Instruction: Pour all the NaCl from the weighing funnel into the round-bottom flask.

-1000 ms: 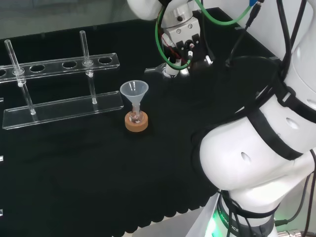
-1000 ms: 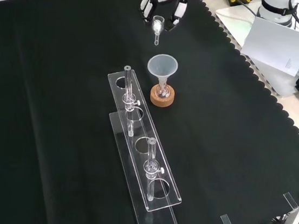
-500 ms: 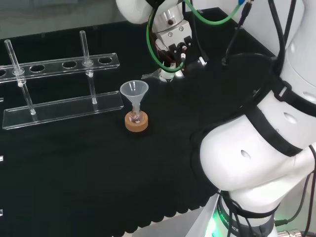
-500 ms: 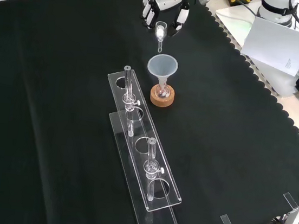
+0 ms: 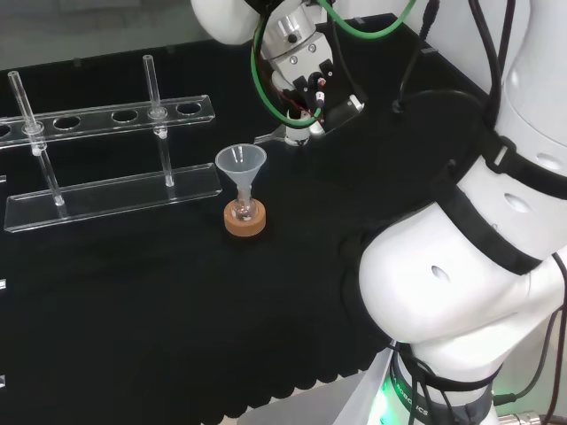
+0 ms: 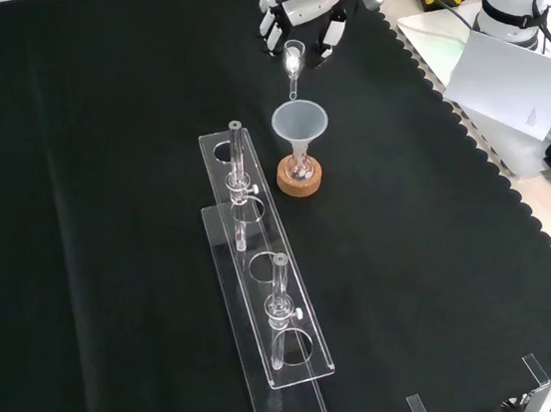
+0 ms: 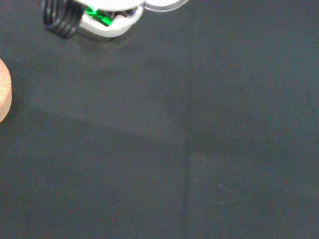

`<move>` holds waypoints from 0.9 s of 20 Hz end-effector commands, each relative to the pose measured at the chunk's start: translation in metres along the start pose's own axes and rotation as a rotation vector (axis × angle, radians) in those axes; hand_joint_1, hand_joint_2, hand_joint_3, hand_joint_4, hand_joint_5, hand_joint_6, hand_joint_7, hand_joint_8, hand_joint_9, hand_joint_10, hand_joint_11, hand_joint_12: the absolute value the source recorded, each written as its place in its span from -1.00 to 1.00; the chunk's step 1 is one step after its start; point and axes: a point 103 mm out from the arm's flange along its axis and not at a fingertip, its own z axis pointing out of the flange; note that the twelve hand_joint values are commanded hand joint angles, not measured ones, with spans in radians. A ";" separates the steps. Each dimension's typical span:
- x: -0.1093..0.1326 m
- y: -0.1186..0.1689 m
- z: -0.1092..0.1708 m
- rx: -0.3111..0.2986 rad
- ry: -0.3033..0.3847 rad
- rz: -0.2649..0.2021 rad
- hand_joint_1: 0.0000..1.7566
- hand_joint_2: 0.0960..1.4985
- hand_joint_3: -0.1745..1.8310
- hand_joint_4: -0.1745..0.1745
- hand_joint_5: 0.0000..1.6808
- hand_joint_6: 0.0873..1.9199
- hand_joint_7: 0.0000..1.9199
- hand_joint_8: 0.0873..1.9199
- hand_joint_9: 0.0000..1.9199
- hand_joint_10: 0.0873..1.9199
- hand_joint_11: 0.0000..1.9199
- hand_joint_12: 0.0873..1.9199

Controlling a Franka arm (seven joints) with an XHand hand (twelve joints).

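My hand (image 6: 300, 20) grips the weighing funnel (image 6: 293, 64), spout just short of the plastic funnel (image 6: 300, 124) seated in the round-bottom flask (image 6: 300, 168) on its cork ring (image 6: 299, 179). Approach step — next I judge: bring spout over the mouth, tilt.

No writing, label or number can be read on the things on the table; the glassware, rack and cloth carry no legible marks.
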 end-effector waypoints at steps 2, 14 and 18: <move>0.007 -0.001 -0.004 0.004 -0.068 -0.006 0.28 -0.11 -0.33 1.00 0.59 -0.56 0.00 -0.43 0.42 -0.98 0.18 -0.18; 0.013 -0.001 -0.014 0.003 -0.134 -0.013 0.28 -0.11 -0.33 1.00 0.59 -0.56 -0.01 -0.43 0.41 -0.99 0.17 -0.18; 0.015 -0.002 -0.016 0.003 -0.170 -0.007 0.28 -0.11 -0.33 1.00 0.59 -0.56 -0.01 -0.43 0.41 -0.99 0.17 -0.18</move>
